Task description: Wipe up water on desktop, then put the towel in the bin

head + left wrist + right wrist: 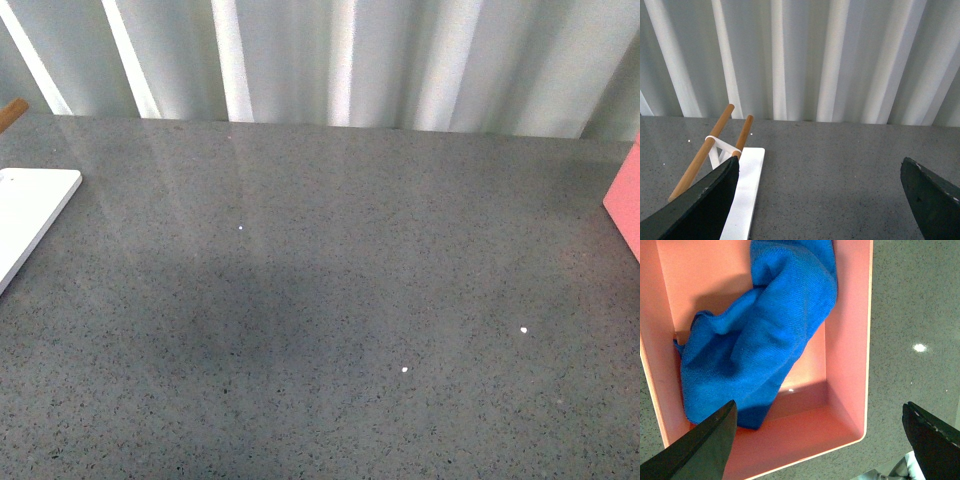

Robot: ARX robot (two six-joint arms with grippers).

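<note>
The towel [757, 335] lies crumpled inside the pink bin [847, 365], free of my right tool [820, 440], whose jaws stand wide apart above it. My left tool [820, 195] is likewise released over the surface [320, 300]. I'd lift straight up, clear of the bin's walls.

The desktop [330, 300] is glossy dark grey, finely speckled with darker flecks like stone and dotted with a few bright white glints. The towel [760, 335] is bright blue with a fine ribbed weave, lying in a salmon-pink bin [847, 355]. A flat board [747, 195] is plain white, and the two rods [702, 150] above it are warm orange-brown wood. The backdrop curtain [330, 60] runs in pale grey-white vertical stripes. The gripper fingers [700, 447] are dark greenish-black.
</note>
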